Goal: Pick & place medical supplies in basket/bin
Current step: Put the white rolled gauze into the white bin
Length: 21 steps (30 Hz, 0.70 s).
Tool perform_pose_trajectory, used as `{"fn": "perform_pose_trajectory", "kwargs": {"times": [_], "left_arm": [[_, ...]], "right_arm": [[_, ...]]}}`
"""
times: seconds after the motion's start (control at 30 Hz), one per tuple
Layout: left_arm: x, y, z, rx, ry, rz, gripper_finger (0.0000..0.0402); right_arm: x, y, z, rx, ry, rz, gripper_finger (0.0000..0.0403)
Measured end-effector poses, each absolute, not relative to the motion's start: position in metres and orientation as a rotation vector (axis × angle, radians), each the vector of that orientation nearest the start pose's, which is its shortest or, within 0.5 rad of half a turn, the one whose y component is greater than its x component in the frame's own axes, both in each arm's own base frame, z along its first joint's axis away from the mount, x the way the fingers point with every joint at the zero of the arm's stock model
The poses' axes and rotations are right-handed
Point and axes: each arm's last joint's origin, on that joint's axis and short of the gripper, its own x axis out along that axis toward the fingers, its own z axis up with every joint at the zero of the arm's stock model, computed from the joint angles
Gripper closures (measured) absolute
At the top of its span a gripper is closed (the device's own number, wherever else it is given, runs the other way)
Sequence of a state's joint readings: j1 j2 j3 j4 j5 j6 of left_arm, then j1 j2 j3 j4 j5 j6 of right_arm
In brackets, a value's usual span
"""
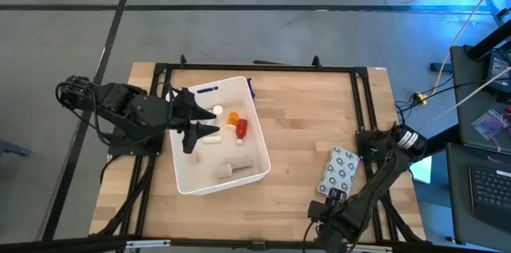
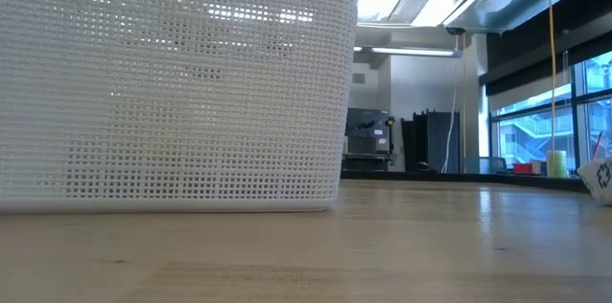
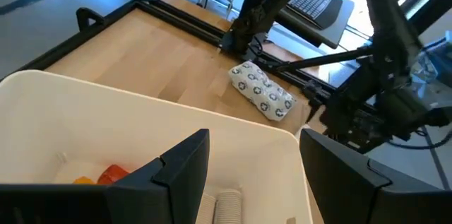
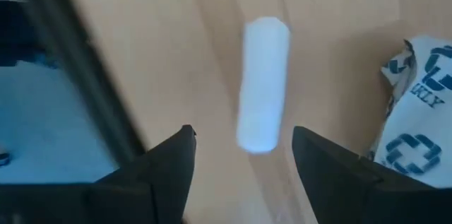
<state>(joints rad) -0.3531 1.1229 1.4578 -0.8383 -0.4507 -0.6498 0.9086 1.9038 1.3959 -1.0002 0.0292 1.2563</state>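
Left gripper (image 1: 194, 124): over the left part of the basket (image 1: 185, 175), fingers (image 3: 185, 160) spread apart, nothing between them.
Right gripper (image 1: 330, 198): low over the table (image 1: 303, 109) near the front edge toward the right corner, fingers (image 4: 171, 160) apart, a small white tube (image 4: 262, 83) lying on the wood ahead of the gap between them.
Basket: white mesh-walled tub on the left half of the table, tilted slightly anticlockwise.
Basket contents: orange pill bottle (image 1: 232, 117) and red bottle (image 1: 240, 129) side by side near the right wall; white bottle (image 1: 206, 112) at left centre; beige roll (image 1: 223, 171) near the front wall.
Dotted white flat packet (image 1: 338, 171): on the table near the right edge, outside the basket, just beyond the right gripper.
Blue item (image 1: 206, 88): at the basket's far rim; kind cannot be told.
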Motion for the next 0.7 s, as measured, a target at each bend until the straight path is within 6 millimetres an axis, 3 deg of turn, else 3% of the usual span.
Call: {"fn": "perform_pose_trajectory", "kwargs": {"times": [0.3,0.57,0.7], "left_arm": [[0.192,-0.057,0.433,-0.442,0.413,0.236,0.0187],[0.191,-0.057,0.433,-0.443,0.414,0.234,0.0187],[0.191,-0.057,0.433,-0.444,0.414,0.233,0.0187]], "right_arm": [[0.213,0.257,0.146,0.305,1.521,-0.317,0.0186],[0.218,0.262,0.143,0.315,1.483,-0.198,0.0298],[0.225,0.268,0.152,0.298,1.476,-0.093,0.0364]]}}
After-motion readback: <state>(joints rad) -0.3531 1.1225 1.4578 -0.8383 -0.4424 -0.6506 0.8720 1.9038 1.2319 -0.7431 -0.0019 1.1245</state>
